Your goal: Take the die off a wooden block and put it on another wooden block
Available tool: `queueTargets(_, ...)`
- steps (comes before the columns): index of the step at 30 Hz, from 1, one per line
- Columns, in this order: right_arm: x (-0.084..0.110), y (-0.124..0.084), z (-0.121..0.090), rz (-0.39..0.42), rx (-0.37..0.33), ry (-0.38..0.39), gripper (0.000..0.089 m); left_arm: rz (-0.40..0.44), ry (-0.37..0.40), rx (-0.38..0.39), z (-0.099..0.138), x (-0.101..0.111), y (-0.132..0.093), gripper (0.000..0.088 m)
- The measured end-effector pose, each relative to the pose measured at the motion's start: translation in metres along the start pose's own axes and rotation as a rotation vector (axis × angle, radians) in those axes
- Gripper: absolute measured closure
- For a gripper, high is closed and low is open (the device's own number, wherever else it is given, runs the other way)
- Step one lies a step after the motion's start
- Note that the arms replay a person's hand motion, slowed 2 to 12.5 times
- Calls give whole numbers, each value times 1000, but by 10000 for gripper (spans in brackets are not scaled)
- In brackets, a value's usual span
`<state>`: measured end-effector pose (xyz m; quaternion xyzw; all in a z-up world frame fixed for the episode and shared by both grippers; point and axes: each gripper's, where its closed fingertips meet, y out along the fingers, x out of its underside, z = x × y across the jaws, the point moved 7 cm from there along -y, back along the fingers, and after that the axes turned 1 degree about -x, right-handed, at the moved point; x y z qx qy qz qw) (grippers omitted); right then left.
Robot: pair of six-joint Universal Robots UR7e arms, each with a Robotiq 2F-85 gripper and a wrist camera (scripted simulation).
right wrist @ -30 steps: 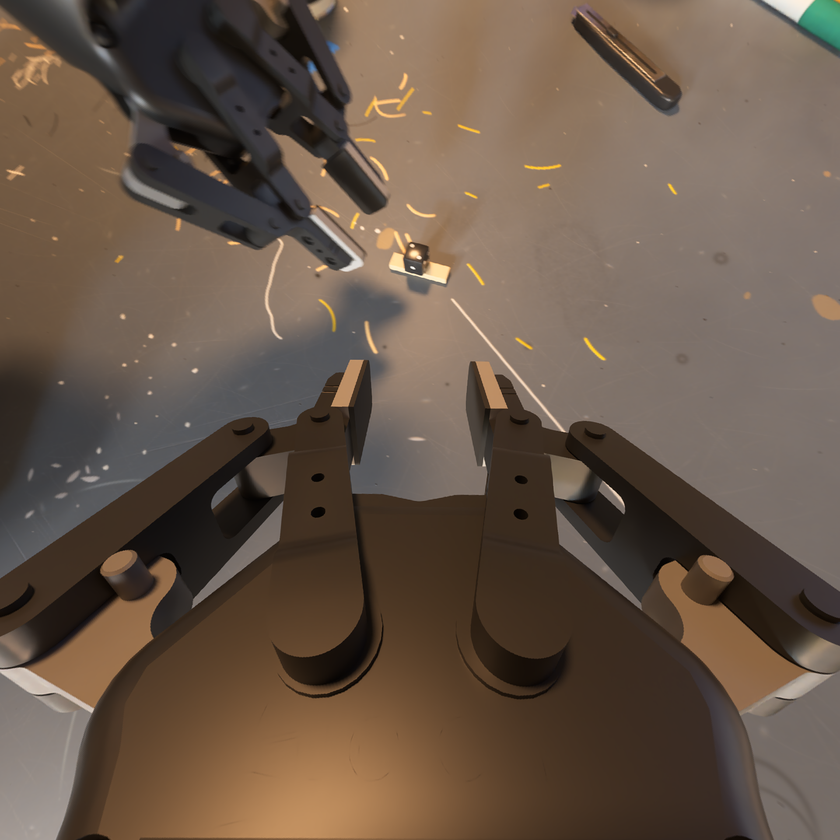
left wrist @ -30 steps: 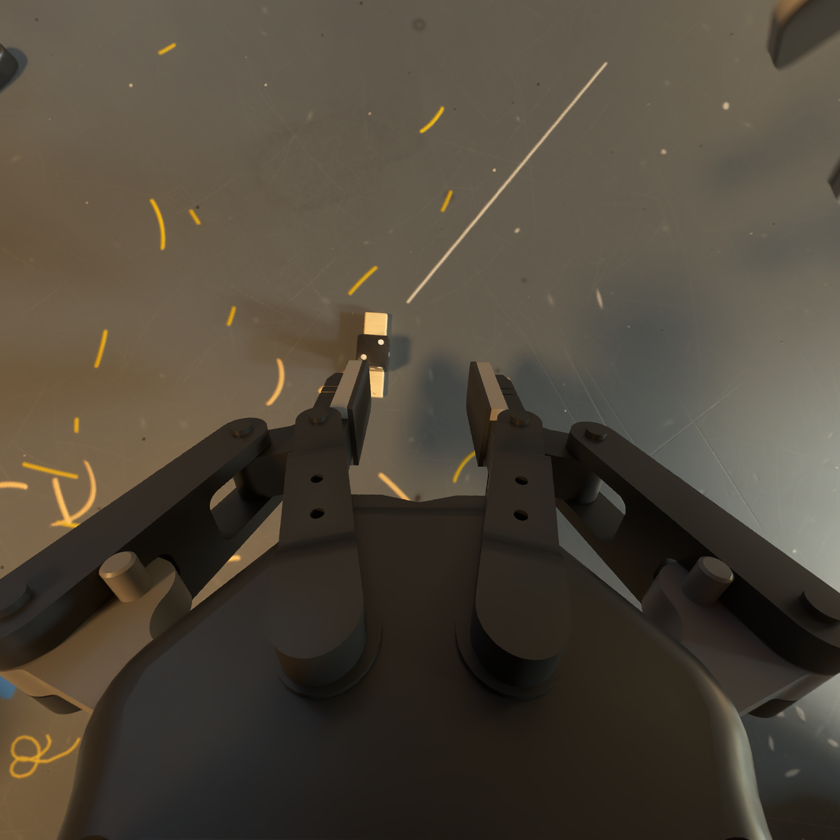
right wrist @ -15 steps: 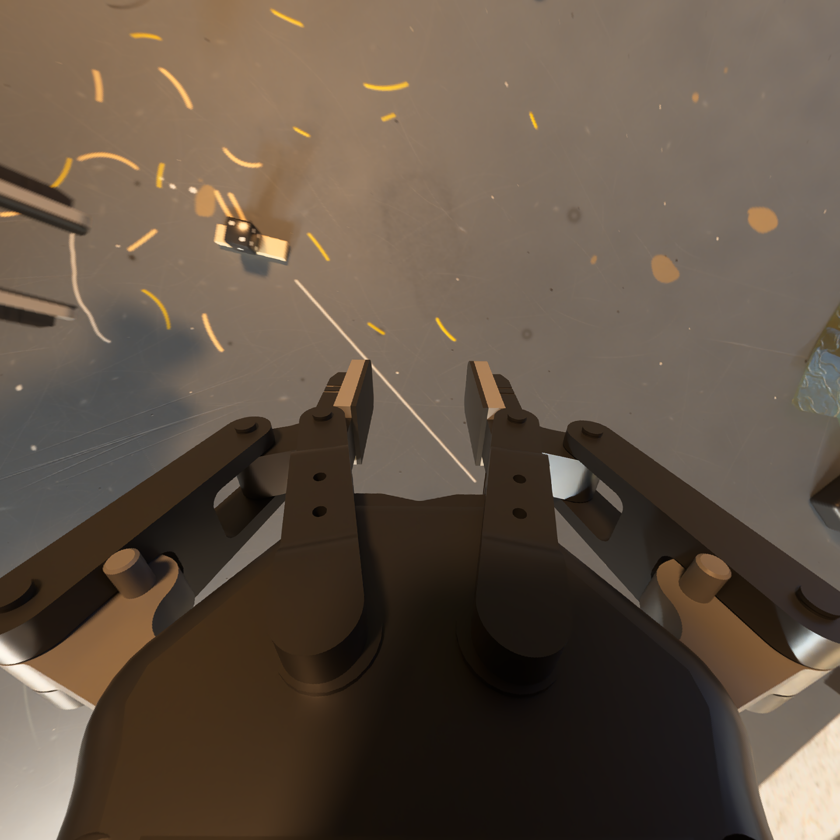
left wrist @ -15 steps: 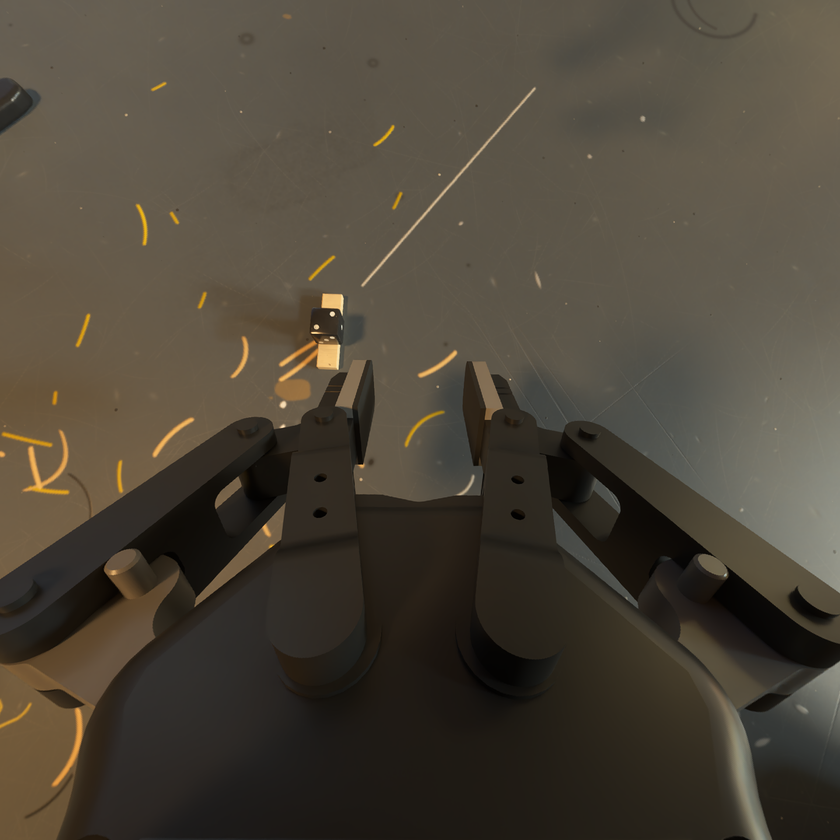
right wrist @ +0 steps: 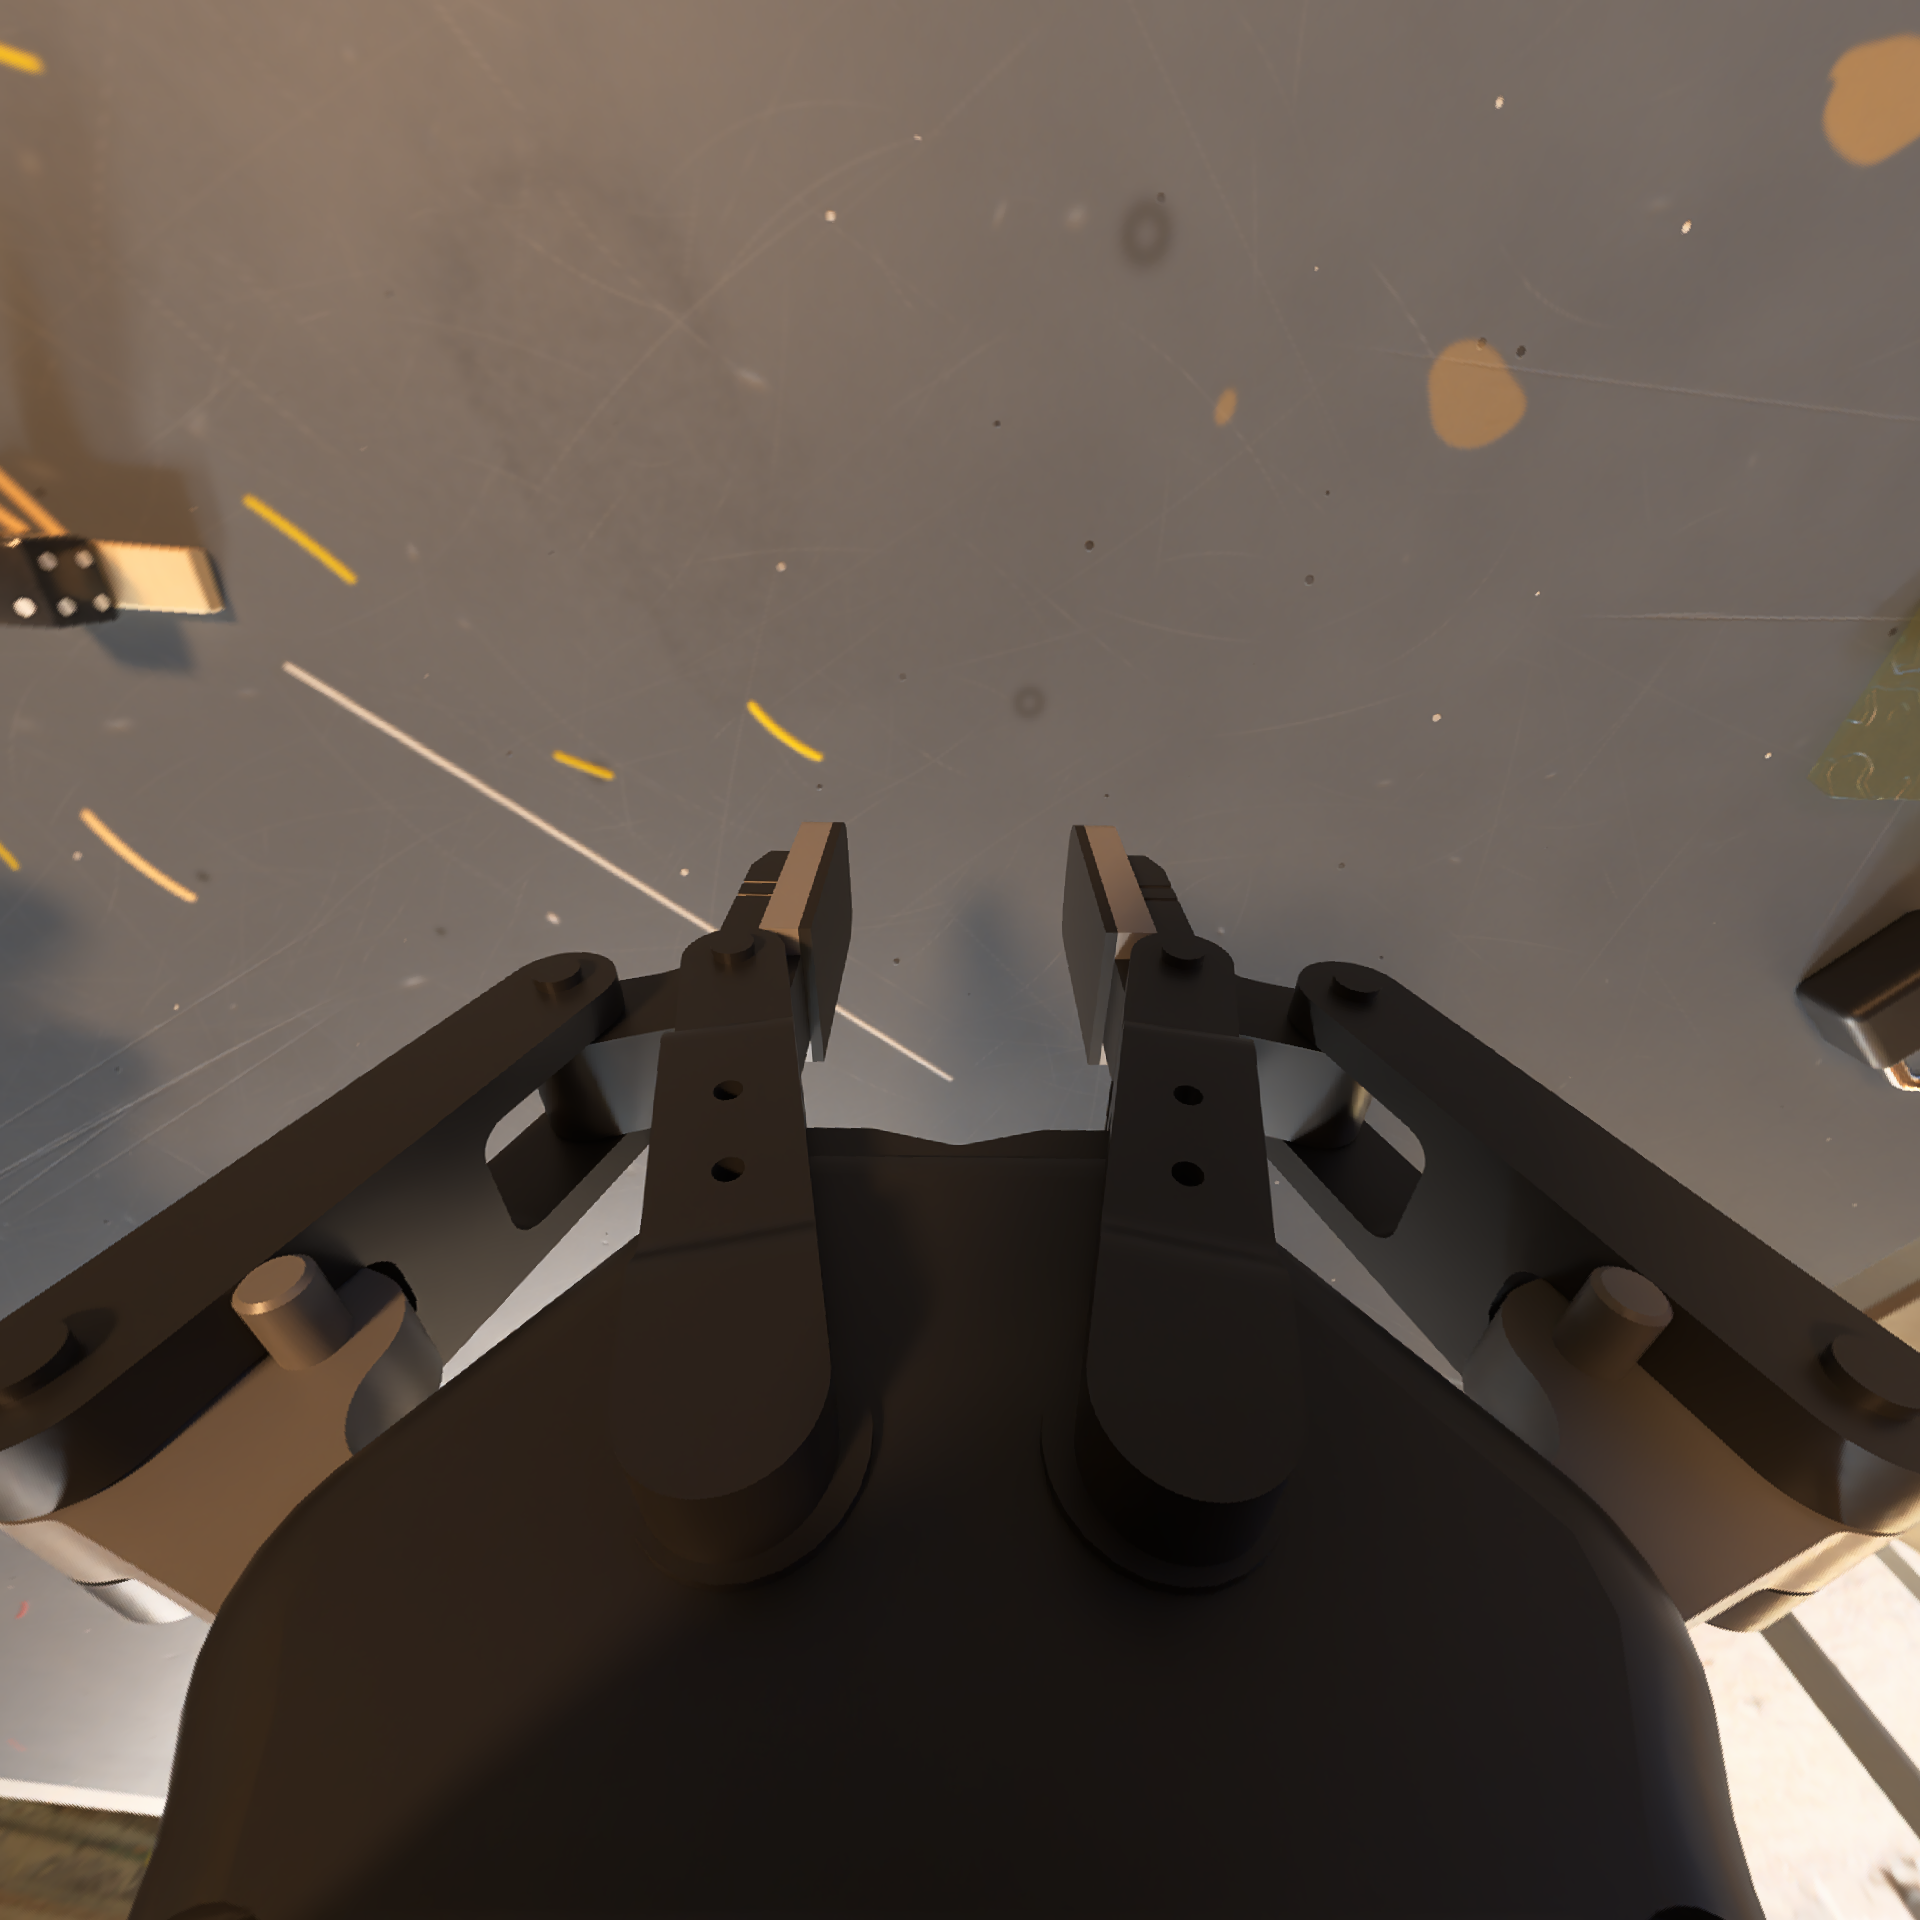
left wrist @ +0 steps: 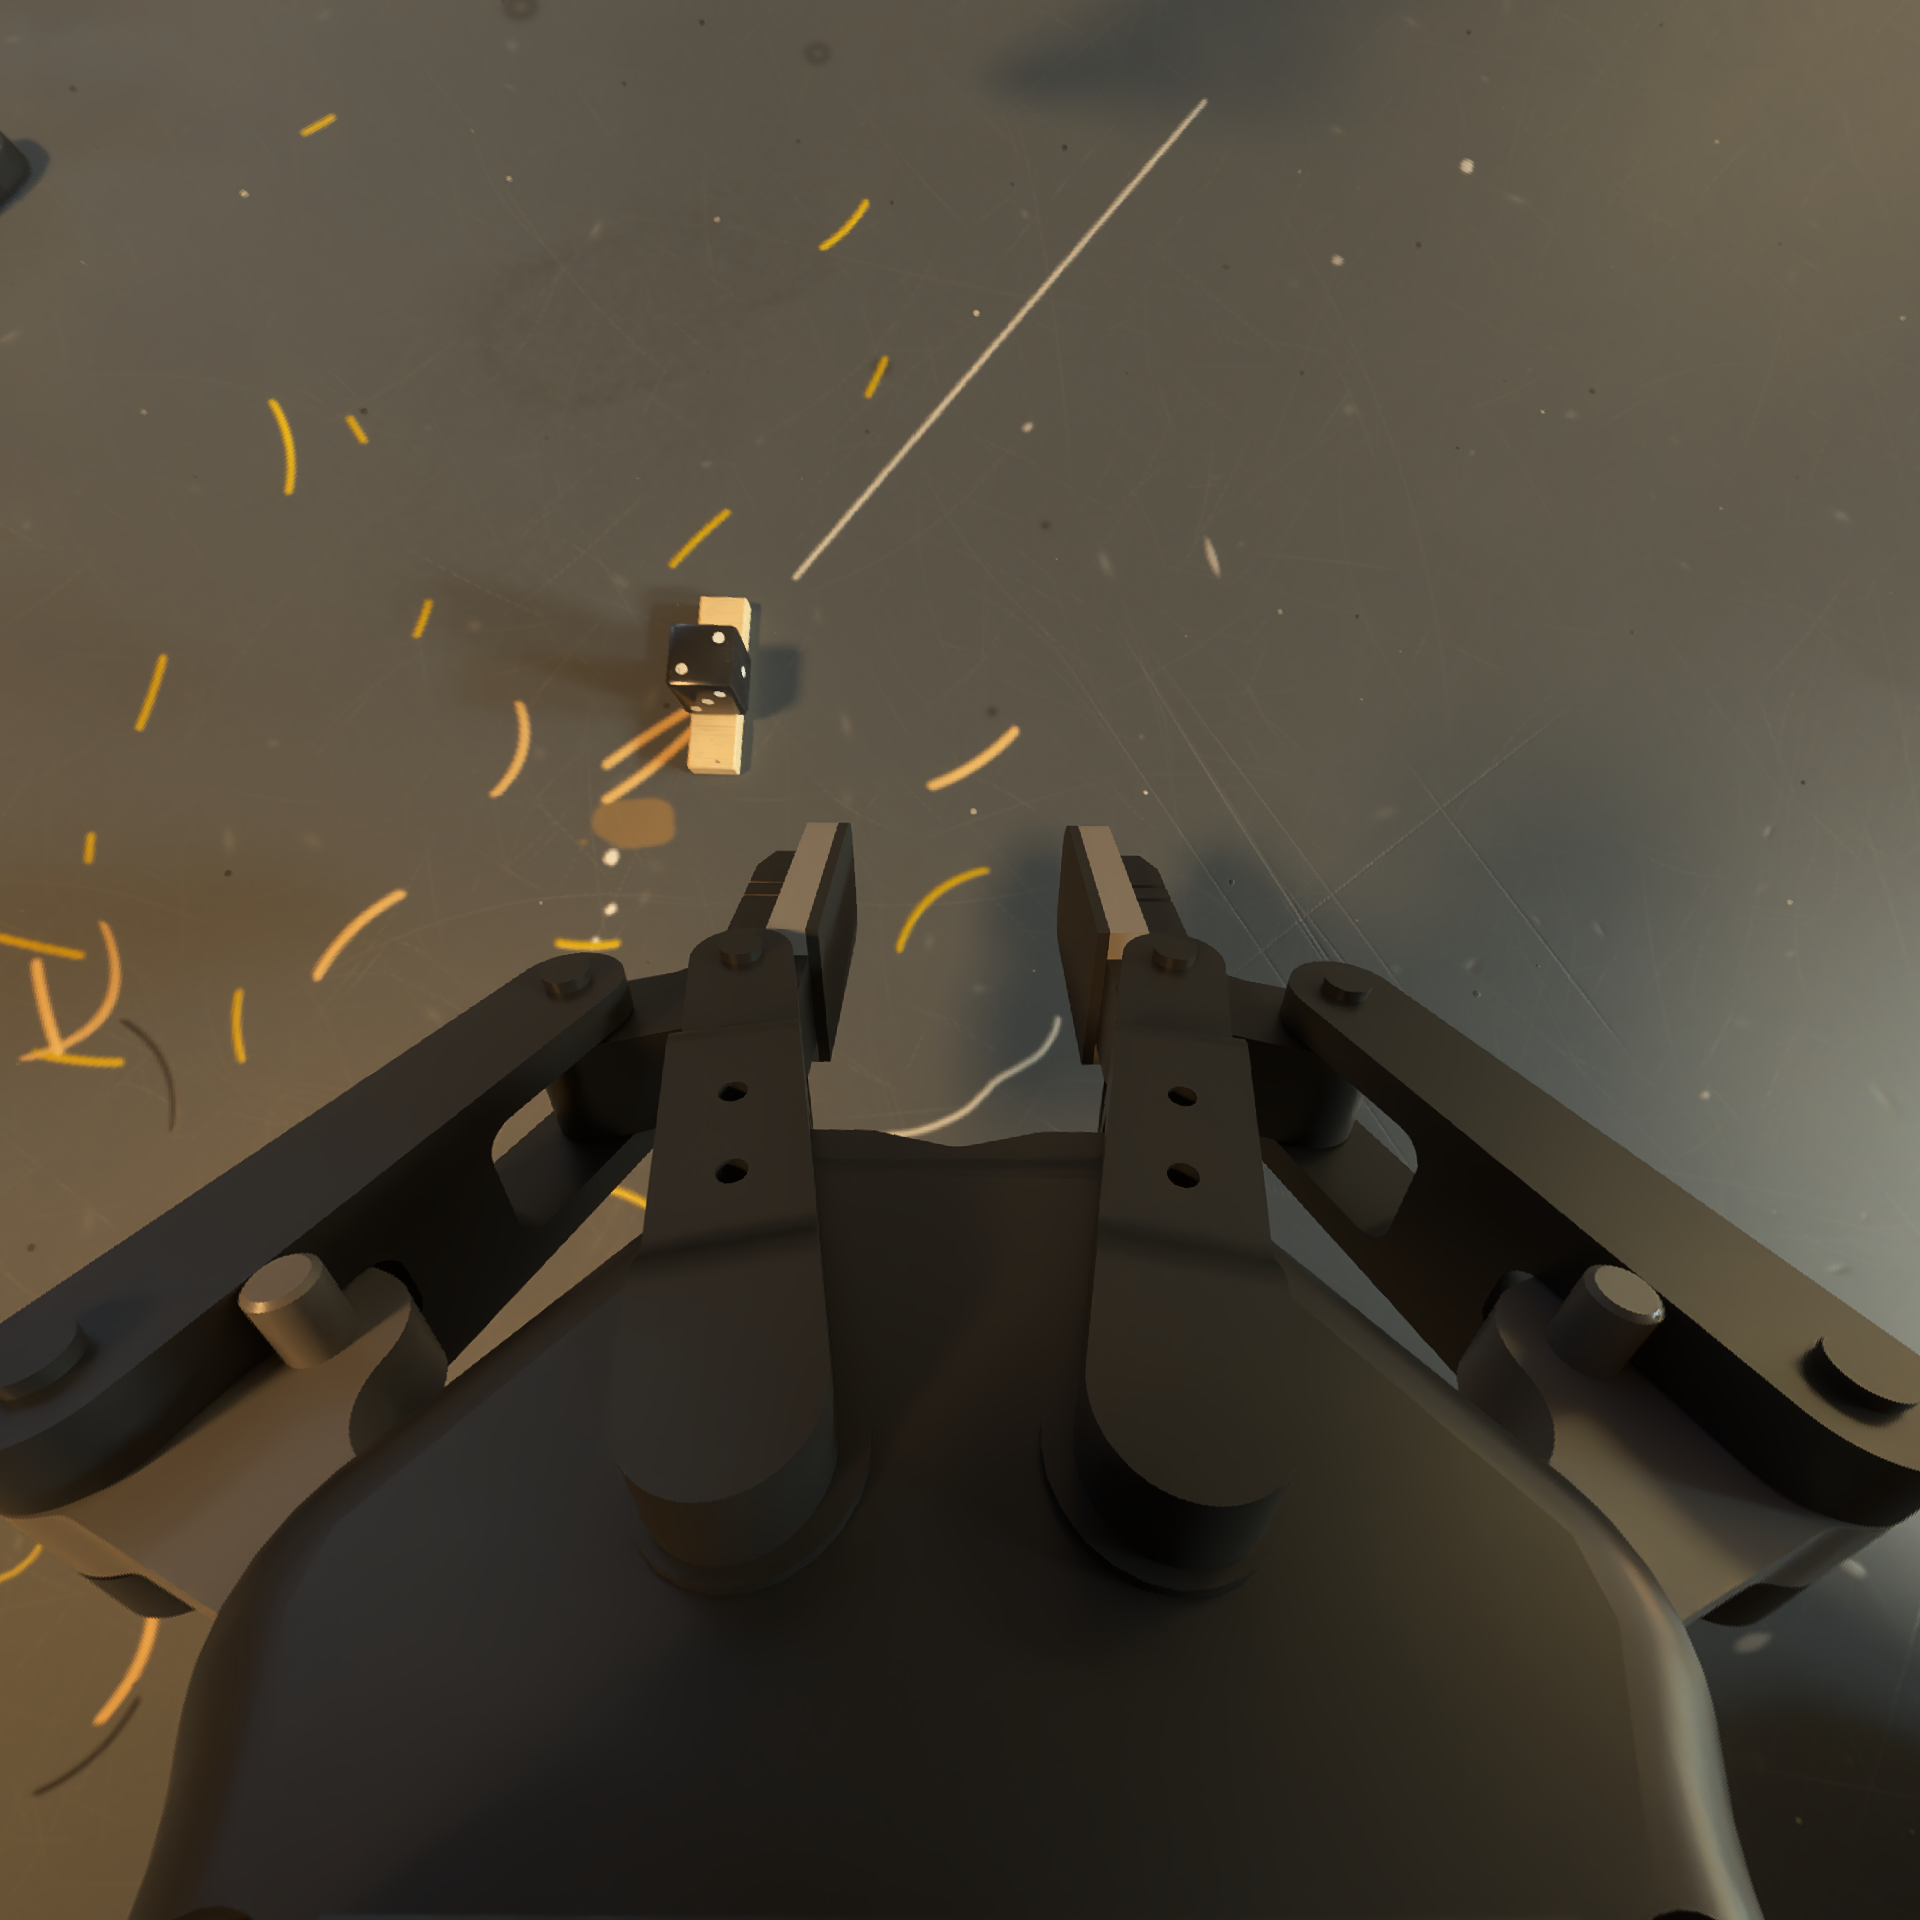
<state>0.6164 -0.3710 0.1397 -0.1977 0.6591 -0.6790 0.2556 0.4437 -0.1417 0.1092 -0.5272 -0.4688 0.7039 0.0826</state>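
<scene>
Die (left wrist: 709,670) resting on wooden block (left wrist: 719,742) at 11 o'clock; my left hand (left wrist: 956,914), wide and empty, has backed off; right hand (right wrist: 958,914) wide, swung away; placement apparently done.

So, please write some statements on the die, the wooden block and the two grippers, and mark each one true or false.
1. The black die sits on top of the wooden block. True.
2. The left gripper is shut on the die. False: its jaws stand open and empty, short of the block.
3. The right gripper is open and holds nothing. True.
4. In the right wrist view the die lies straight between the fingers. False: it is far off at the left edge.
5. The block lies flat on the grey table. True.
</scene>
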Motion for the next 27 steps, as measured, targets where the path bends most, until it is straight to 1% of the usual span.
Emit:
queueTargets(6,-15,16,9,-98,23,65,520,-9,-10,31,3,3,0,525)
queueTargets(11,-22,25,14,-155,49,105,547,-5,-17,56,5,4,-1,525)
queueTargets(14,-25,29,15,-178,58,127,576,-4,-18,69,6,4,-2,525)
queueTargets(18,-28,33,17,-202,57,161,591,-5,-12,82,8,3,-4,525)
queueTargets(23,-29,38,17,-230,59,194,592,-2,1,87,10,2,-5,525)
queueTargets(27,-27,39,21,-252,84,211,576,6,11,84,10,1,-6,526)
